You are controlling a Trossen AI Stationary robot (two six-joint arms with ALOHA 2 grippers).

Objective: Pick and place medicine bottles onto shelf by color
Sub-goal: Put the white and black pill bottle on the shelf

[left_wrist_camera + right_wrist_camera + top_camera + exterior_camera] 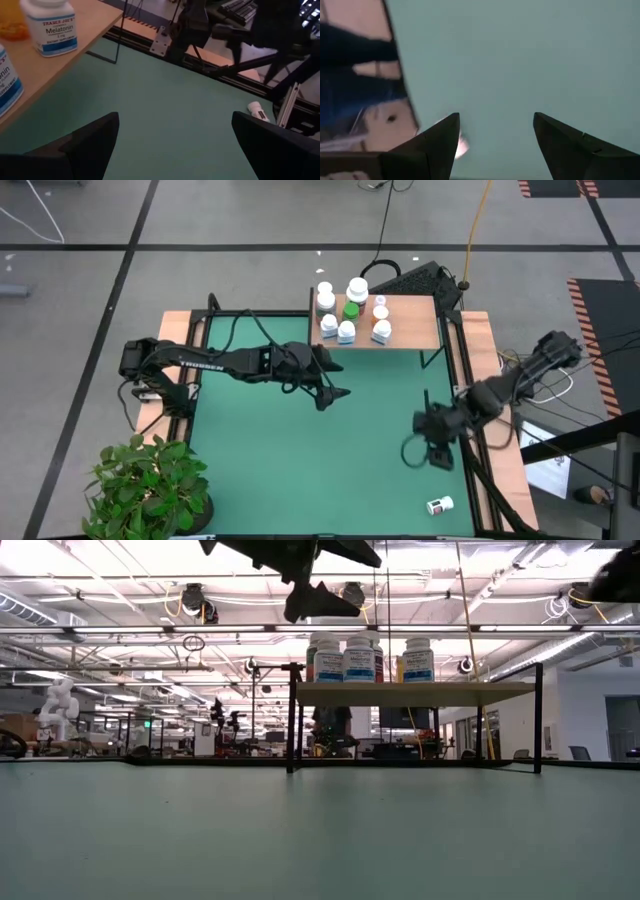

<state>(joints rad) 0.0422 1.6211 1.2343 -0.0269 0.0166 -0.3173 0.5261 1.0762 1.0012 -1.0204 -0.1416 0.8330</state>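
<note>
The left claw [335, 378] hangs open and empty above the green surface [280, 470], just in front of the shelf [412, 330] — bottles [356, 290] stand clustered on it. The right claw [420, 450] is open too, empty — one bottle [440, 505] lies on its side near it.

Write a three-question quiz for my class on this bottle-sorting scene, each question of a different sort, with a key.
1. True or false: the shelf is empty.
2. Where does the one bottle off the shelf lie?
A. on its side near the table's front right corner
B. upright at the mat's centre
C. in the left gripper
3. Fill in: the left gripper and the right gripper are both ____ and hold nothing.

Key
1. False: several bottles stand on it, among them a green bottle and an orange bottle.
2. A
3. open
</note>
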